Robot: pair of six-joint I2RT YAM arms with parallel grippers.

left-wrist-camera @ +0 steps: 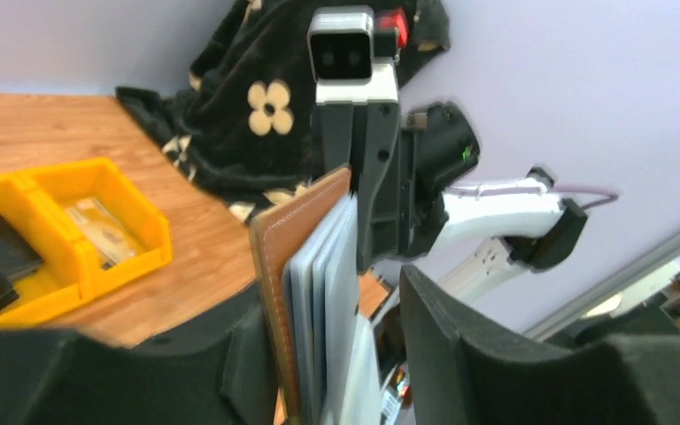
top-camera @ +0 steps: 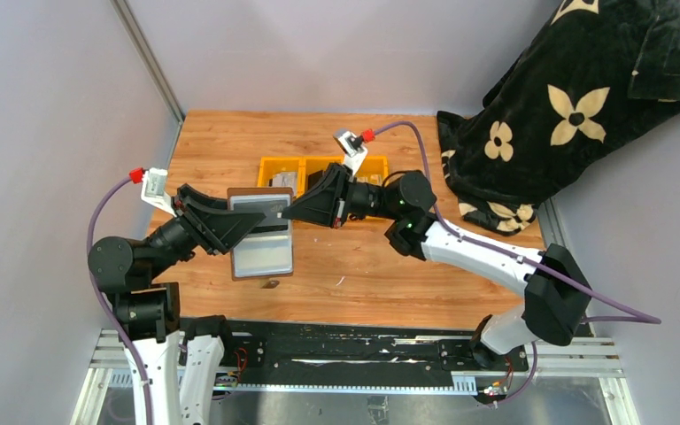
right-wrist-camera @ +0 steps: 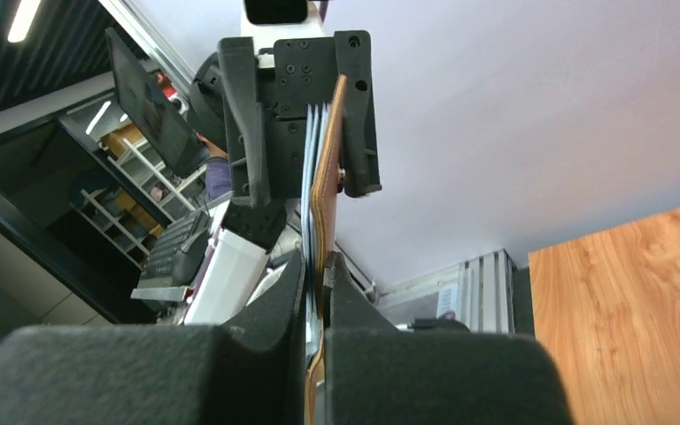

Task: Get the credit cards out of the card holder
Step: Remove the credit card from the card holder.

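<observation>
Jaws first: the right gripper [right-wrist-camera: 316,266] has its jaws pressed tight on one edge of the card holder [top-camera: 264,252], and they pinch the brown leather. The left gripper [left-wrist-camera: 332,292] comes in from the other side with its jaws spread apart. The holder's other edge sits between them. The leather is just beside one finger [left-wrist-camera: 230,363], and we see a gap on the other side.

We see the card holder open and flat. Its grey inside faces up and its brown outside faces down. It is held up between the two grippers over the wooden table [top-camera: 363,266], a little left of the middle.

Thin pale sheets [right-wrist-camera: 308,168] are stacked inside, right against the leather. They may be the credit cards, but we only see them from the edge, so we cannot be sure.

Behind the holder, three yellow bins [top-camera: 319,161] stand in a row on the table. One bin has a dark flat thing [left-wrist-camera: 0,257] in it. The bin next to it has a pale flat thing [left-wrist-camera: 97,230] in it.

We also see a black blanket with cream flowers [top-camera: 575,106] heaped at the far right corner.
</observation>
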